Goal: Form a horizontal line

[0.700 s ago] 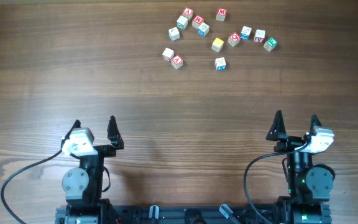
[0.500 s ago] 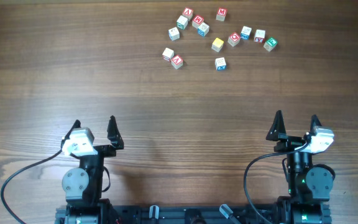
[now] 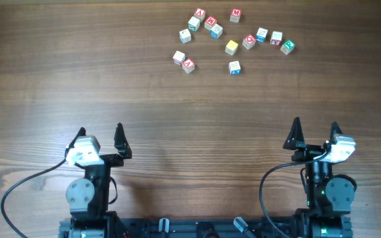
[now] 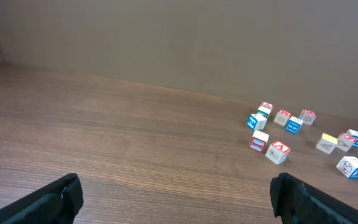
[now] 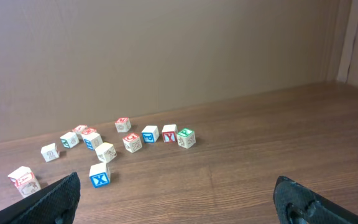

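Overhead, yellow cube [image 3: 231, 47]: it sits at the far side of the table [image 3: 177, 112], in the middle of a loose scatter of cubes, with its top face plain.
Red cube [image 3: 249, 41]: it lies just right of the yellow cube and slightly farther back, near it but apart. Several cubes have red faces, so taking this one as the task's is a judgement.
White cube [image 3: 235, 67]: it has blue print and stands alone at the near edge of the scatter, just in front of the yellow cube and not touching it.
Line: not formed. The three make a bent cluster, not a row.
Other cubes [image 3: 210, 22]: they spread left and right of the three, and one sits just beside the red cube.
Left claw [image 3: 100, 129]: its jaws are spread wide and hold nothing. It is parked at the near edge, well apart from every cube.
Right claw [image 3: 315, 123]: likewise spread wide and empty, at the near edge.
Change: none. Cubes and arms sit exactly as they did a moment ago.
Meaning: the work has not begun, and all three placements remain to be done.
Next: the right arm looks better placed to reach. The crowding around the red cube risks knocking its neighbours.
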Tool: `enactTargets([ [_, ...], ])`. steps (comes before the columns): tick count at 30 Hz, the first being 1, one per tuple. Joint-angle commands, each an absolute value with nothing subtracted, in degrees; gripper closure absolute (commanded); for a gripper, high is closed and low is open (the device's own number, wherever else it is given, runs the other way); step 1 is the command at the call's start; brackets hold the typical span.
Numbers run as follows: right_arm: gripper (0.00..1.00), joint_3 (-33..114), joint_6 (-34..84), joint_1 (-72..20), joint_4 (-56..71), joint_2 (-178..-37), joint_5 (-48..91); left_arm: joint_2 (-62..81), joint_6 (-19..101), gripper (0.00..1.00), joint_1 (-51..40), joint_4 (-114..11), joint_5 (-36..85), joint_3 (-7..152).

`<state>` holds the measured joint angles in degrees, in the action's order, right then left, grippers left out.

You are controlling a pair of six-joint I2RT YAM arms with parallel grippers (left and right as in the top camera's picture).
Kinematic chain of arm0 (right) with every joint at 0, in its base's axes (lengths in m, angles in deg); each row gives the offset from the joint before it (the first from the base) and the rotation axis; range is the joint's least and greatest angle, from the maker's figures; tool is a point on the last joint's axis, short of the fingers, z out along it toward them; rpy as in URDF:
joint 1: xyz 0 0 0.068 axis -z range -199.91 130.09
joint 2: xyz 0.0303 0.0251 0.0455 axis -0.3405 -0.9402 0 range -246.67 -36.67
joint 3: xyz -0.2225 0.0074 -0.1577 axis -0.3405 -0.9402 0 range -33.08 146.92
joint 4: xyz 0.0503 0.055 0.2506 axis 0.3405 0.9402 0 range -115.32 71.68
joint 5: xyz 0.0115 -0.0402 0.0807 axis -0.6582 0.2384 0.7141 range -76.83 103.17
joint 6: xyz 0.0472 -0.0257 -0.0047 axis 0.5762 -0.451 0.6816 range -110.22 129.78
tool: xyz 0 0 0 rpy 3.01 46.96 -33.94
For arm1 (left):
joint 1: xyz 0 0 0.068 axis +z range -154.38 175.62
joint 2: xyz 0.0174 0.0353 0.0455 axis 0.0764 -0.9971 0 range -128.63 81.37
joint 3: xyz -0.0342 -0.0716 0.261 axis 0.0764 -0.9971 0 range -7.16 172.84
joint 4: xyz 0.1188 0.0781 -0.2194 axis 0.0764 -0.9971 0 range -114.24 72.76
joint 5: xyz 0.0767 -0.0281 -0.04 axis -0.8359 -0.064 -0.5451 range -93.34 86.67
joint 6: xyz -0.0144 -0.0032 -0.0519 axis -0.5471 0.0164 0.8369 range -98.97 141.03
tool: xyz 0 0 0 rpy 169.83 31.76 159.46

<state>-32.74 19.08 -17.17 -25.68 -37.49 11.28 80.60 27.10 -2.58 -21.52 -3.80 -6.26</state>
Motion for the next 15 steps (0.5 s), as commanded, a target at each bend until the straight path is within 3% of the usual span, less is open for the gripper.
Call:
enactTargets([
  [1, 0.00, -32.8, 18.8, -16.9, -25.8, -37.3, 12.0, 81.0, 26.0, 0.00, -2.2, -21.5, -2.9, -6.8],
  [15, 0.00, -32.8, 18.9, -16.9, -25.8, -37.3, 12.0, 81.0, 25.5, 0.00, -2.2, -21.3, -4.7, -6.8],
])
